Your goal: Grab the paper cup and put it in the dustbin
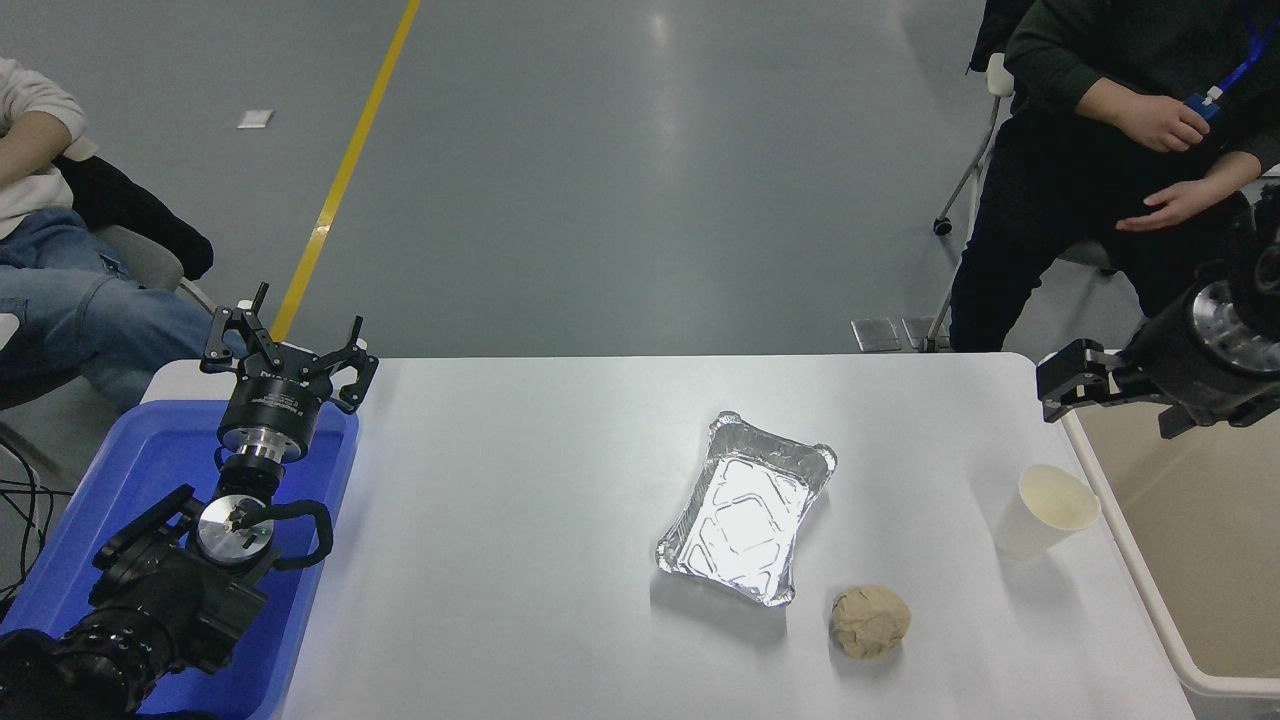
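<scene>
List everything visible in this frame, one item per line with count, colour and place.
paper cup: 1, white, table's right side, upright
dustbin: 1, beige, right of table
foil tray: 1, silver, table centre
paper ball: 1, tan, near the tray
blue tray: 1, blue, table's left end
table: 1, white
people: 2, far left, far right
left claw: open, over blue tray
right claw: above dustbin's far corner

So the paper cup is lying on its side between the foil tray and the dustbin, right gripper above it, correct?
Not quite. In the head view the paper cup stands upright, mouth open upward, not on its side. The rest holds: it sits between the foil tray and the dustbin, with the right gripper above it.
</scene>
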`<action>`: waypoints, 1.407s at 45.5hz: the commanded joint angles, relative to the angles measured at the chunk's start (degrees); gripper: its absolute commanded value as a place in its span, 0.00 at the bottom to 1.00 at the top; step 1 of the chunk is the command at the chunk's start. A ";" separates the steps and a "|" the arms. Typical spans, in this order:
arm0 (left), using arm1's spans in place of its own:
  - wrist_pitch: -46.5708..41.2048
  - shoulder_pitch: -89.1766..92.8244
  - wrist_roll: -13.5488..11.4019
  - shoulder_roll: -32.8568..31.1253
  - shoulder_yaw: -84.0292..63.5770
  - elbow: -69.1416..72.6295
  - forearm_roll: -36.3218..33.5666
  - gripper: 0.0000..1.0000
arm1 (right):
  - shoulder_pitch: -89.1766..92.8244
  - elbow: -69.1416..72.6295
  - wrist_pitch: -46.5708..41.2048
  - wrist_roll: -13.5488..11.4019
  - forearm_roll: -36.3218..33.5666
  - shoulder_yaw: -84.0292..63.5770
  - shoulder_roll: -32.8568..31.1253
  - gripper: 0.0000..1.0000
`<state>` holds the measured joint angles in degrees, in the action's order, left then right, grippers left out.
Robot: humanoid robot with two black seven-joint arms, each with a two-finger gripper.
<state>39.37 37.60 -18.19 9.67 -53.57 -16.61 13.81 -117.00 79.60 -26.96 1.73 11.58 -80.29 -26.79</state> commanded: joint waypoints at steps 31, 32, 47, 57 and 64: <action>0.00 -0.07 -0.01 0.00 -0.04 0.00 -0.01 0.99 | 34.99 -18.96 16.58 0.11 0.11 13.14 -5.73 1.00; 0.00 0.02 -0.01 0.00 -0.04 0.00 -0.01 0.99 | 35.60 -19.31 17.11 0.11 0.11 13.23 -5.73 1.00; 0.00 -0.07 0.08 0.00 -0.04 0.00 -0.01 0.99 | 39.91 -21.77 23.09 0.29 0.02 13.40 -5.20 1.00; 0.00 0.02 -0.01 0.00 -0.04 0.00 -0.01 0.99 | 42.02 -22.21 26.34 0.29 0.02 16.12 -4.59 1.00; 0.00 0.02 -0.01 0.00 -0.04 0.00 -0.01 0.99 | 43.61 -22.21 28.10 0.38 0.02 18.24 -3.27 0.98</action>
<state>39.37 37.59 -18.18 9.67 -53.59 -16.61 13.80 -75.97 57.93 -2.10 2.02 11.61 -64.93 -31.37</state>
